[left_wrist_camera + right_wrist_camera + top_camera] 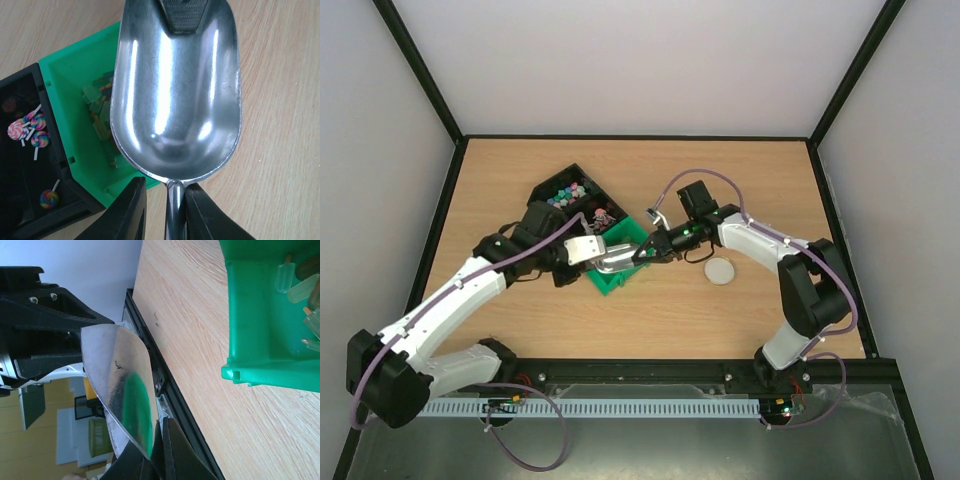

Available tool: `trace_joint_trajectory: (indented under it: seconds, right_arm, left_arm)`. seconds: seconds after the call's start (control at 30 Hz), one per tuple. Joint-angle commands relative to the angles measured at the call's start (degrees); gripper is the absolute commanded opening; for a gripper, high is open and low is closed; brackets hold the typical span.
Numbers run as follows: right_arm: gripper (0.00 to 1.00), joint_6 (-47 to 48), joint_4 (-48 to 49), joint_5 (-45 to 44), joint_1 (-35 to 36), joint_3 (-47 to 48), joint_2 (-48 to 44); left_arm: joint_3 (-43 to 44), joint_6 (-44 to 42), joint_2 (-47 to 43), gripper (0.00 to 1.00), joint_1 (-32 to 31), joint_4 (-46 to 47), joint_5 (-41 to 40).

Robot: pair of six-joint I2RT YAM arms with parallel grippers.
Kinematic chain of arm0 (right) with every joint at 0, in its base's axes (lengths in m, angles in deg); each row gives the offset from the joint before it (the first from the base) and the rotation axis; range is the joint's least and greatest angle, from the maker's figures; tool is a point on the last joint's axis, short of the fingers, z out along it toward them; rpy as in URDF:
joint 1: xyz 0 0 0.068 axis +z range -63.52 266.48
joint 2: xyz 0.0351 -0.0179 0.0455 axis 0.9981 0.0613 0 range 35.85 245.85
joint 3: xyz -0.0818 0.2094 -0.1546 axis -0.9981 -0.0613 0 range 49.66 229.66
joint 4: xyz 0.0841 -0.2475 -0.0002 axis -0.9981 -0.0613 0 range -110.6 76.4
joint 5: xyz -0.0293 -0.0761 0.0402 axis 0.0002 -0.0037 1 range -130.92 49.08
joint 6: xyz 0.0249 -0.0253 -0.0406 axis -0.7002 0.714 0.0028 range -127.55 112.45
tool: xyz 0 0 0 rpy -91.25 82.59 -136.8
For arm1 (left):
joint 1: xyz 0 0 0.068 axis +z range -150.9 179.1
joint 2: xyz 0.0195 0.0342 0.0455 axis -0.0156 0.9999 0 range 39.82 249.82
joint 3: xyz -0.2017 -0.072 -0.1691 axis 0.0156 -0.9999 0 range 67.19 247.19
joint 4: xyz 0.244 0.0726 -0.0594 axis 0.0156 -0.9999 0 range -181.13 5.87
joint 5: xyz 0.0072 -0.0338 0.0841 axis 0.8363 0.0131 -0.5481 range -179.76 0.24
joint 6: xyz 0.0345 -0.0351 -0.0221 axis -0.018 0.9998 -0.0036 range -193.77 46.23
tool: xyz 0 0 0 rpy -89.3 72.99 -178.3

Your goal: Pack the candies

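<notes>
One scoop: empty, sat over the wall of the green bin
left gripper: mine, barely open, fingers straddled the scoop handle, gap on one side
right gripper: mine, pinched shut on the scoop's front rim
candies: lay inside the green bin, partly under the scoop

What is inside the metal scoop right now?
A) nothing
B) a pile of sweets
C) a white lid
A: the scoop shows only bare shiny metal, while the sweets lie in the green box.
</notes>
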Motion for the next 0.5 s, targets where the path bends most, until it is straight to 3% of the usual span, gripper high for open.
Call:
trace_joint_trajectory:
  seconds: [0.0,0.33,0.37,0.47]
  right_arm:
    - [0.01,-0.42,-0.43,5.0,0.53,-1.8,-0.81]
    - [0.01,-0.35,0.15,4.41,0.51,-2.02,-0.44]
    - [0.04,-0.13,0.1,4.17,0.46,-1.89,-0.45]
    - [0.3,4.05,-3.14,2.11,-0.63,-0.22,-0.34]
  left_arm:
    - [-1.42,0.51,-1.42,0.19,2.84,6.41,6.9]
    - [-1.87,0.48,-3.01,0.02,4.35,5.34,12.7]
    - [-1.83,0.89,-2.89,0.02,4.35,5.44,12.5]
    - [-1.73,2.23,-2.6,0.02,4.67,5.8,10.94]
